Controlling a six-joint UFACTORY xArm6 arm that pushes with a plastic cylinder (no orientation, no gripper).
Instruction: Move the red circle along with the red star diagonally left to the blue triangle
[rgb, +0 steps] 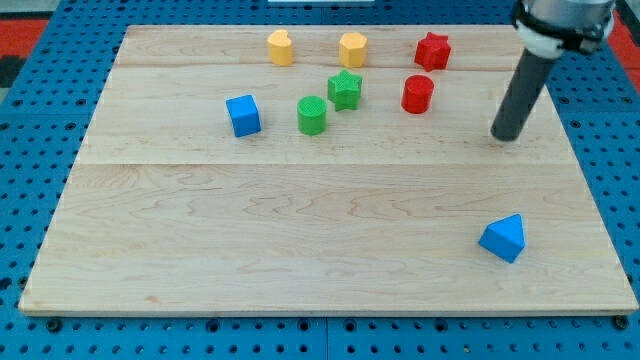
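Red circle (417, 94) and red star (432, 50), blue triangle (503, 238), pale striped wooden board (300, 230).

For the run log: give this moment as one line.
tip right of red circle, no contact | red star above circle | blue triangle near bottom right

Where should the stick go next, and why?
Probably my tip should slide toward the view's top, to get behind the red star. It now sits at the view's right of the red circle, touching neither, and the blue triangle lies toward the view's bottom.
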